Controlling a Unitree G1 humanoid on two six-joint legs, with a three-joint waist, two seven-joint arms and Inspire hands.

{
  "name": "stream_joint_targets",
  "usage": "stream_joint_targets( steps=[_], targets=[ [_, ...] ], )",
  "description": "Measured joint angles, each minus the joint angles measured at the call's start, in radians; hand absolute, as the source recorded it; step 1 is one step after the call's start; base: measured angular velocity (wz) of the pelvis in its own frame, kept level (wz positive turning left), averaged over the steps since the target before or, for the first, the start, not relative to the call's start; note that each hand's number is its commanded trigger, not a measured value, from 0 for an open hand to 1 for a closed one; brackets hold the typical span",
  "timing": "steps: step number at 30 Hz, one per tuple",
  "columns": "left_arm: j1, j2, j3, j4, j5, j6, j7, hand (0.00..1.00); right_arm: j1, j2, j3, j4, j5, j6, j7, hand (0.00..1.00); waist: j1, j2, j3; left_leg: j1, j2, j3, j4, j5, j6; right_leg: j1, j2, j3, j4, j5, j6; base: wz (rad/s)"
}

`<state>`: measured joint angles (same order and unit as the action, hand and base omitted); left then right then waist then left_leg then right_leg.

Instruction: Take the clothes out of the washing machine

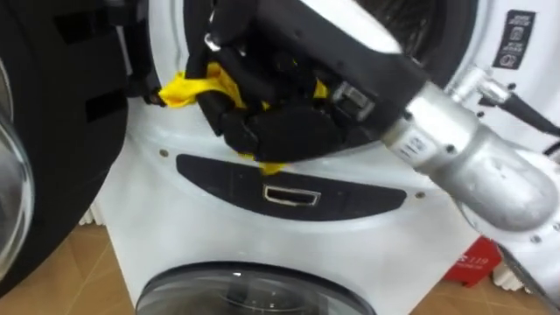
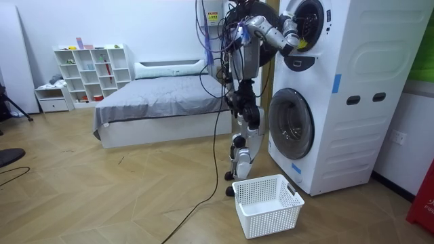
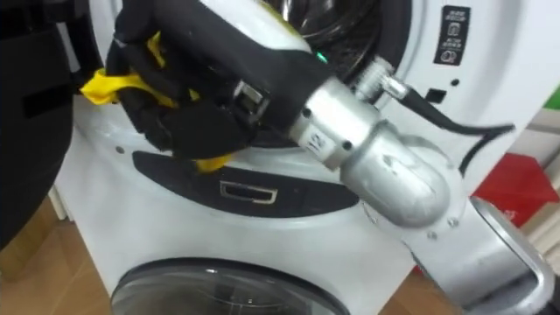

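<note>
Right hand point(image 1: 262, 118) clutches yellow cloth point(image 1: 185, 88) (at the washing machine point(image 1: 166, 219) mouth).

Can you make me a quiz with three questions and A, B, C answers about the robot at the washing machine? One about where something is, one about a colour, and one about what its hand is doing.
1. Where is the white basket?
A. On a chair
B. On the floor by the robot's feet
C. In the robot's arms

2. What colour is the cloth?
A. Yellow
B. Blue
C. Green

3. What is the right hand doing?
A. Waving in the air
B. Carrying a cup
C. Gripping the cloth at the open mouth of the washing machine

Answers:
1 B: the room view shows the basket standing on the floor in front of the machine.
2 A: a bright yellow piece sticks out beside the black hand.
3 C: the fingers are curled round the cloth at the machine's upper opening.
</note>
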<state>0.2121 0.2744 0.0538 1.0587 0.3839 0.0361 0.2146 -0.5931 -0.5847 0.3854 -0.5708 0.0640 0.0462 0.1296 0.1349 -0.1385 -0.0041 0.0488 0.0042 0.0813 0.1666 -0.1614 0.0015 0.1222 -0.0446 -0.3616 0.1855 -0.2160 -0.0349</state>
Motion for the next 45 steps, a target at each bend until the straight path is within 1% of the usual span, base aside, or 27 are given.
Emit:
stream_joint_targets(
  steps=[2, 3, 4, 5, 7, 8, 9, 10, 11, 13, 17, 18, 20, 22, 23, 24, 25, 26, 28, 30, 32, 34, 35, 37, 39, 42, 45],
  targets=[
    [0.008, -0.006, 0.001, 0.000, 0.001, 0.001, 0.000, 0.00, 0.039, 0.001, -0.039, -0.048, 0.013, -0.007, -0.006, 1.00, -0.005, 0.010, -0.0059, 0.005, 0.000, 0.000, 0.002, -0.001, 0.001, 0.007, 0.000, -0.001, 0.000, 0.001, 0.001, 0.02],
    [0.016, -0.012, 0.001, 0.001, 0.000, 0.000, 0.000, 0.00, 0.066, 0.001, -0.069, -0.076, 0.023, -0.020, -0.007, 1.00, -0.013, 0.016, -0.0095, 0.007, 0.000, 0.000, 0.005, -0.002, 0.003, 0.012, -0.001, -0.002, 0.000, 0.002, 0.002, 0.04],
    [0.026, -0.019, 0.004, 0.003, 0.000, 0.000, 0.000, 0.00, 0.092, 0.001, -0.105, -0.094, 0.031, -0.045, -0.007, 1.00, -0.025, 0.021, -0.0098, 0.011, 0.000, 0.001, 0.005, -0.002, 0.003, 0.016, -0.001, 0.000, 0.000, 0.002, 0.003, 0.00],
    [0.030, -0.023, 0.007, 0.004, 0.000, -0.001, 0.000, 0.00, 0.107, 0.000, -0.125, -0.105, 0.031, -0.054, -0.007, 1.00, -0.027, 0.023, -0.0091, 0.012, 0.000, 0.002, 0.004, -0.002, 0.003, 0.017, -0.001, 0.001, 0.000, 0.002, 0.003, 0.00],
    [0.039, -0.033, 0.023, 0.024, 0.000, -0.017, 0.000, 0.00, 0.148, 0.000, -0.187, -0.142, 0.031, -0.096, -0.021, 1.00, -0.045, 0.025, -0.0076, 0.011, 0.001, 0.002, 0.005, -0.003, 0.004, 0.017, -0.001, 0.004, 0.001, 0.002, 0.003, -0.03],
    [0.042, -0.034, 0.023, 0.028, 0.000, -0.020, 0.000, 0.00, 0.149, 0.000, -0.194, -0.148, 0.032, -0.107, -0.026, 1.00, -0.051, 0.026, -0.0074, 0.011, 0.001, 0.004, 0.006, -0.003, 0.004, 0.017, -0.001, 0.005, 0.002, 0.002, 0.003, -0.04],
    [0.044, -0.035, 0.022, 0.032, 0.000, -0.024, 0.000, 0.00, 0.154, -0.002, -0.216, -0.153, 0.050, -0.135, -0.030, 1.00, -0.061, 0.027, -0.0065, 0.008, 0.004, 0.005, 0.014, -0.007, 0.004, 0.016, 0.000, 0.006, 0.001, 0.002, 0.004, 0.00],
    [0.045, -0.035, 0.023, 0.035, 0.000, -0.036, 0.000, 0.00, 0.159, -0.003, -0.239, -0.154, 0.069, -0.165, -0.038, 1.00, -0.070, 0.028, -0.0064, 0.003, 0.005, 0.005, 0.025, -0.012, 0.005, 0.016, 0.001, 0.006, 0.001, 0.000, 0.007, 0.00],
    [0.045, -0.035, 0.023, 0.035, 0.000, -0.042, 0.000, 0.00, 0.165, -0.003, -0.252, -0.156, 0.077, -0.176, -0.041, 1.00, -0.074, 0.028, -0.0064, -0.001, 0.006, 0.005, 0.030, -0.015, 0.006, 0.016, 0.001, 0.007, 0.001, -0.001, 0.011, 0.00],
    [0.051, -0.036, 0.022, 0.041, 0.000, -0.061, 0.000, 0.00, 0.209, -0.003, -0.309, -0.166, 0.122, -0.208, -0.050, 1.00, -0.080, 0.030, -0.0065, -0.002, 0.009, 0.005, 0.039, -0.021, 0.008, 0.020, 0.004, 0.015, 0.000, 0.000, 0.035, 0.00],
    [0.064, -0.044, 0.026, 0.046, 0.000, -0.070, 0.000, 0.00, 0.288, -0.003, -0.374, -0.185, 0.163, -0.221, -0.061, 1.00, -0.093, 0.034, -0.0067, -0.002, 0.006, 0.016, 0.037, -0.026, 0.012, 0.015, 0.006, 0.039, 0.000, 0.003, 0.034, -0.07],
    [0.067, -0.047, 0.031, 0.056, 0.000, -0.073, 0.000, 0.00, 0.306, -0.003, -0.391, -0.186, 0.163, -0.221, -0.062, 1.00, -0.106, 0.036, -0.0072, -0.001, 0.004, 0.018, 0.036, -0.027, 0.013, 0.014, 0.005, 0.052, 0.001, 0.005, 0.032, -0.10],
    [0.072, -0.057, 0.068, 0.060, 0.000, -0.075, 0.000, 0.00, 0.329, -0.003, -0.435, -0.186, 0.163, -0.221, -0.064, 1.00, -0.112, 0.037, -0.0075, 0.003, 0.005, 0.030, 0.032, -0.027, 0.013, 0.008, 0.006, 0.063, -0.001, 0.008, 0.027, -0.14],
    [0.086, -0.058, 0.109, 0.060, 0.000, -0.083, 0.000, 0.00, 0.363, -0.004, -0.499, -0.183, 0.163, -0.224, -0.083, 1.00, -0.130, 0.035, -0.0072, 0.012, 0.005, 0.038, 0.029, -0.027, 0.013, 0.014, 0.007, 0.080, -0.001, 0.009, 0.024, -0.07],
    [0.089, -0.058, 0.117, 0.060, 0.000, -0.085, 0.000, 0.00, 0.369, -0.004, -0.514, -0.183, 0.163, -0.226, -0.087, 1.00, -0.134, 0.035, -0.0069, 0.014, 0.005, 0.040, 0.029, -0.027, 0.013, 0.016, 0.007, 0.084, -0.002, 0.009, 0.024, -0.04],
    [0.088, -0.057, 0.130, 0.059, 0.000, -0.089, 0.000, 0.00, 0.391, -0.006, -0.548, -0.183, 0.167, -0.238, -0.097, 1.00, -0.144, 0.034, -0.0071, 0.015, 0.005, 0.044, 0.029, -0.027, 0.013, 0.016, 0.007, 0.085, -0.002, 0.009, 0.024, 0.00],
    [0.087, -0.057, 0.131, 0.059, 0.000, -0.091, 0.001, 0.00, 0.408, -0.007, -0.567, -0.182, 0.169, -0.251, -0.114, 1.00, -0.157, 0.034, -0.0064, 0.015, 0.005, 0.048, 0.029, -0.027, 0.013, 0.015, 0.007, 0.088, -0.002, 0.009, 0.024, -0.05],
    [0.085, -0.057, 0.131, 0.061, 0.001, -0.091, 0.001, 0.00, 0.417, -0.007, -0.572, -0.182, 0.168, -0.256, -0.122, 1.00, -0.161, 0.032, -0.0061, 0.017, 0.005, 0.051, 0.029, -0.027, 0.013, 0.015, 0.007, 0.093, -0.002, 0.009, 0.024, -0.18],
    [0.082, -0.056, 0.131, 0.069, 0.001, -0.101, 0.006, 0.00, 0.467, -0.007, -0.590, -0.178, 0.171, -0.272, -0.143, 1.00, -0.167, 0.030, -0.0031, 0.033, 0.011, 0.077, 0.021, -0.028, 0.012, 0.012, 0.011, 0.120, -0.002, 0.012, 0.019, -0.33],
    [0.080, -0.056, 0.130, 0.074, 0.001, -0.112, 0.015, 0.00, 0.513, -0.007, -0.612, -0.175, 0.171, -0.274, -0.150, 1.00, -0.170, 0.029, -0.0029, 0.036, 0.017, 0.095, 0.020, -0.034, 0.010, 0.010, 0.016, 0.140, 0.000, 0.014, 0.016, -0.34],
    [0.081, -0.056, 0.130, 0.078, 0.001, -0.114, 0.015, 0.00, 0.538, -0.007, -0.632, -0.160, 0.170, -0.275, -0.153, 1.00, -0.189, 0.029, -0.0025, 0.036, 0.022, 0.110, 0.024, -0.041, 0.010, 0.006, 0.021, 0.156, 0.000, 0.017, 0.012, -0.28],
    [0.078, -0.056, 0.130, 0.082, 0.001, -0.113, 0.015, 0.00, 0.579, -0.006, -0.682, -0.147, 0.173, -0.274, -0.161, 1.00, -0.215, 0.032, -0.0017, 0.036, 0.030, 0.136, 0.029, -0.048, 0.011, 0.000, 0.024, 0.170, 0.000, 0.021, 0.009, -0.27],
    [0.072, -0.055, 0.130, 0.081, 0.001, -0.113, 0.015, 0.00, 0.591, -0.006, -0.697, -0.146, 0.175, -0.274, -0.162, 1.00, -0.221, 0.035, -0.0008, 0.035, 0.033, 0.144, 0.034, -0.052, 0.011, -0.002, 0.027, 0.177, 0.000, 0.024, 0.008, -0.38],
    [0.069, -0.049, 0.130, 0.081, 0.000, -0.109, 0.014, 0.00, 0.631, -0.006, -0.738, -0.134, 0.205, -0.273, -0.163, 1.00, -0.240, 0.040, 0.0003, 0.035, 0.043, 0.177, 0.037, -0.056, 0.009, -0.014, 0.035, 0.212, 0.001, 0.032, 0.004, -0.44],
    [0.055, -0.048, 0.129, 0.082, 0.000, -0.109, 0.014, 0.00, 0.657, -0.006, -0.760, -0.119, 0.215, -0.272, -0.163, 1.00, -0.251, 0.045, -0.0005, 0.036, 0.049, 0.203, 0.036, -0.056, 0.009, -0.025, 0.040, 0.235, 0.002, 0.040, 0.003, -0.43],
    [0.025, -0.033, 0.094, 0.085, 0.000, -0.110, 0.014, 0.00, 0.728, 0.004, -0.765, -0.096, 0.223, -0.268, -0.161, 1.00, -0.268, 0.053, 0.0005, 0.041, 0.059, 0.241, 0.036, -0.059, 0.006, -0.037, 0.051, 0.276, 0.001, 0.050, 0.001, -0.41],
    [-0.007, -0.029, 0.036, 0.095, -0.004, -0.109, 0.017, 0.00, 0.781, 0.008, -0.763, -0.035, 0.226, -0.261, -0.150, 1.00, -0.271, 0.075, 0.0019, 0.050, 0.071, 0.296, 0.037, -0.069, 0.005, -0.060, 0.064, 0.329, 0.003, 0.063, 0.001, -0.56]
  ],
)
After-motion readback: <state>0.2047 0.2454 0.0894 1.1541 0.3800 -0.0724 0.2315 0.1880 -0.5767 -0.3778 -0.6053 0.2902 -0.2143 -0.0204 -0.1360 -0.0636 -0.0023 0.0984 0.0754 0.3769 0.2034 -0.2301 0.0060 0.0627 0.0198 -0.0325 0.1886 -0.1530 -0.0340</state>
